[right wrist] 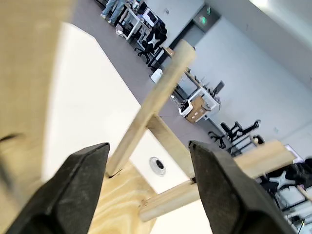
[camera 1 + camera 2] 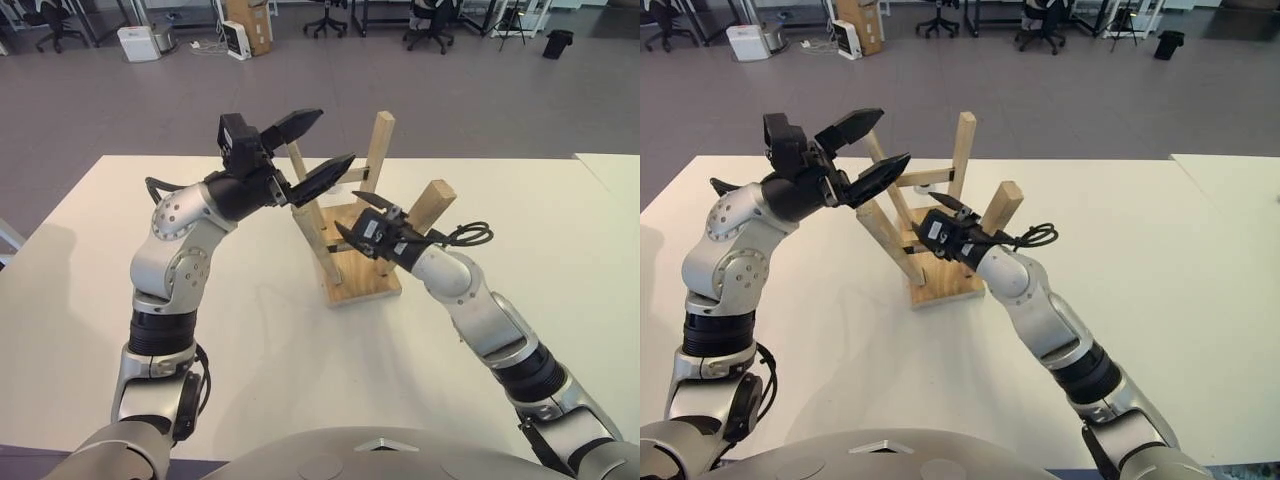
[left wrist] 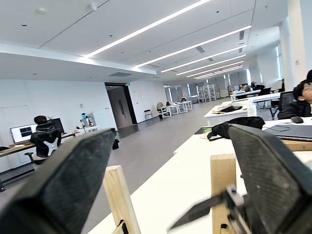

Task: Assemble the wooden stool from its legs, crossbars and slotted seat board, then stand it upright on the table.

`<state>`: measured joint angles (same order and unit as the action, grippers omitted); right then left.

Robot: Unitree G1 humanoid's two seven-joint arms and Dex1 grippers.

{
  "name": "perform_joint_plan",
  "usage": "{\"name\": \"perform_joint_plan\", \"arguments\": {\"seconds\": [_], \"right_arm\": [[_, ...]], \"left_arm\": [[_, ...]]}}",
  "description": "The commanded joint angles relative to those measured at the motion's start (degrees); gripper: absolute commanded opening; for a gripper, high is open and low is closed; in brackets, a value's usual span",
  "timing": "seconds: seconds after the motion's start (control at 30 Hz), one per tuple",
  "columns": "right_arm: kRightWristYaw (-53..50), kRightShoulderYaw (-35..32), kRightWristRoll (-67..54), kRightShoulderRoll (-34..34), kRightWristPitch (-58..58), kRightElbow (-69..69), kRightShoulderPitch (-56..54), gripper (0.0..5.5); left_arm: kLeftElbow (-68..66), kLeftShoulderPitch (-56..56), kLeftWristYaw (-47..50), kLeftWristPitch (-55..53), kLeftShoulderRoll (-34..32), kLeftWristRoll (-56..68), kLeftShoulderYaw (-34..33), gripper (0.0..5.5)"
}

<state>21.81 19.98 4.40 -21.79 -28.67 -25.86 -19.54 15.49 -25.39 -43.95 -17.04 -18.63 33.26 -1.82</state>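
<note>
**Tool state.** The right gripper [image 2: 358, 222] is spread. Its fingers [image 1: 73, 190] sit among the upturned legs without pinching any part, and a flat, square-edged crossbar [image 1: 146, 117] shows in the gap beyond them. The left gripper [image 2: 318, 150] is also spread wide and carries nothing. It hovers at leg-top height, with its lower finger well above the far crossbar [image 2: 352, 175]. Contact cannot be confirmed.

**Workpiece.** The stool [image 2: 350, 240] is inverted near the table's centre. The seat board [image 2: 365, 288] lies on the table [image 2: 260, 340] and the legs [image 2: 378, 140] point upward.

**Progress.**
1. Legs and crossbars appear seated in the board, so assembly looks essentially complete. Joint tightness cannot be judged.
2. Remaining: turn the stool over and stand it on its legs.

**Arm pose.**
- Left arm: elbow raised and forearm angled toward the far right, which places the gripper above the stool's left-hand legs.
- Right arm: extended from the near right toward the centre, with the forearm low over the table and the wrist between the near and right-hand legs, just above the board.
</note>
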Motion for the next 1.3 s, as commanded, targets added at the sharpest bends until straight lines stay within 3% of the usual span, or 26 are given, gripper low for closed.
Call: {"name": "perform_joint_plan", "arguments": {"seconds": [0.03,0.13,0.2,0.37,0.5,0.7,0.93,1.13,1.3], "right_arm": [[1.1,-14.3,-12.5,4.4,-10.2,-7.7,-9.4,3.03],[0.1,-26.4,-22.7,5.0,-19.6,-10.8,-15.5,3.03],[-0.7,-29.8,-25.9,4.6,-23.3,-11.3,-15.2,3.03],[0.0,-25.9,-24.3,2.3,-23.2,-7.0,-0.1,3.03],[-0.3,-27.4,-30.1,10.1,-22.0,0.4,6.9,3.03],[-2.5,-32.0,-42.3,15.8,-26.5,3.1,5.8,3.03],[-4.5,-30.1,-48.7,15.4,-29.0,3.9,4.9,3.03],[-5.1,-31.1,-49.9,12.8,-26.9,6.6,3.8,3.03],[-4.9,-38.8,-52.7,7.9,-24.3,10.5,-4.0,3.03]], "left_arm": [[0.2,0.9,3.8,1.7,2.3,-3.0,1.8,4.24],[1.0,3.0,5.6,2.3,4.5,-4.4,4.3,4.24],[1.1,3.7,6.3,2.4,5.0,-4.5,4.9,4.24],[-0.8,4.1,6.2,2.9,5.3,-4.4,5.4,4.24],[-6.3,5.5,3.4,2.1,7.2,-3.5,8.4,4.24],[-9.4,5.8,0.8,2.6,9.0,-3.9,12.8,4.24],[-11.9,3.8,-0.3,2.8,11.1,-4.5,16.0,4.24],[-9.2,4.2,0.8,-0.1,14.6,-1.2,18.6,4.24],[-3.4,6.7,5.4,-10.4,19.6,8.5,19.8,4.24]]}}
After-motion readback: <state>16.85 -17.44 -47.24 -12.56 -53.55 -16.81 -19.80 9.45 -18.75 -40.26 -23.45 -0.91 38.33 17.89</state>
